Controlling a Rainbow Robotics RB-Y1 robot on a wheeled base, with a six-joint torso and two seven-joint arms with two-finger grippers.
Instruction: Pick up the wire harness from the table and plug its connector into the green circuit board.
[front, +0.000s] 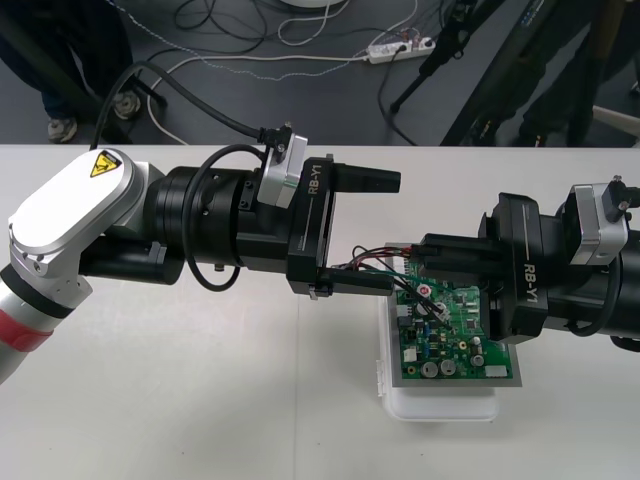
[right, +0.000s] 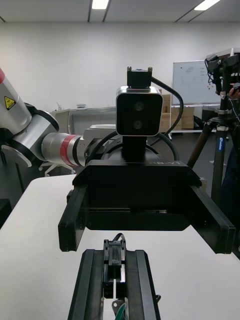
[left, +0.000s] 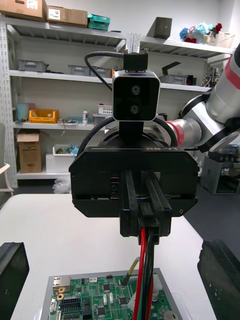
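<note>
1. Starting at my right gripper (front: 425, 262): it is clenched hard, its black fingers (right: 92, 290) pressed together on the small black plug (left: 149, 222) of the wire harness (left: 141, 270).
2. The thin red, black and green wires (left: 148, 280) drop out of the plug and trail left, reaching just beside the near finger of my left gripper (front: 394, 232).
3. The left gripper faces the right one head-on. It is released, one finger far and one near, spread wide apart.
4. Below the right gripper lies the flat green circuit board (front: 455, 335) on its white plastic base (front: 440, 408). The plug is held above the board's far left corner.
5. Out beyond that, everything sits on the plain light table (front: 200, 400).
</note>
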